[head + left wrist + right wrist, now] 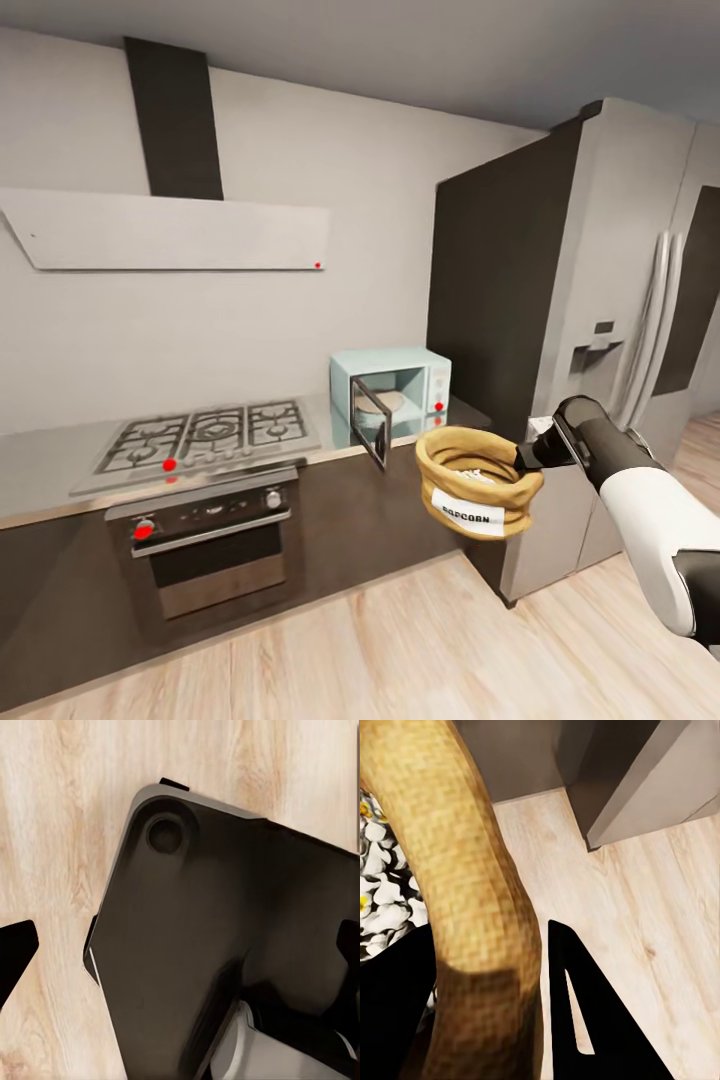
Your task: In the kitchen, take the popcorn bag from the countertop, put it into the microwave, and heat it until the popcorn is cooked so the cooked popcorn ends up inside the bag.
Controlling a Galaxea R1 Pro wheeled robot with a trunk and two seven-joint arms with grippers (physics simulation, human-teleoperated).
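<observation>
The tan popcorn bag (478,482) with its white POPCORN label hangs in the air in front of the counter, to the right of the microwave. My right gripper (521,459) is shut on the bag's rolled rim (472,885), with a black finger (585,1020) on its outer side. Whitish popcorn (382,900) lies inside the sack. The pale mint-blue microwave (432,372) stands on the grey countertop (50,470), its dark glass door (371,422) swung open toward me. In the left wrist view my left gripper (180,945) is open, its fingertips (15,952) wide apart above the robot's dark base.
A steel gas hob (205,432) sits left of the microwave, above a black-and-steel oven (215,540), under a slanted white hood (170,232). A tall dark cabinet (495,300) and a grey fridge (640,320) stand at the right. Light wood floor (380,650) spreads below.
</observation>
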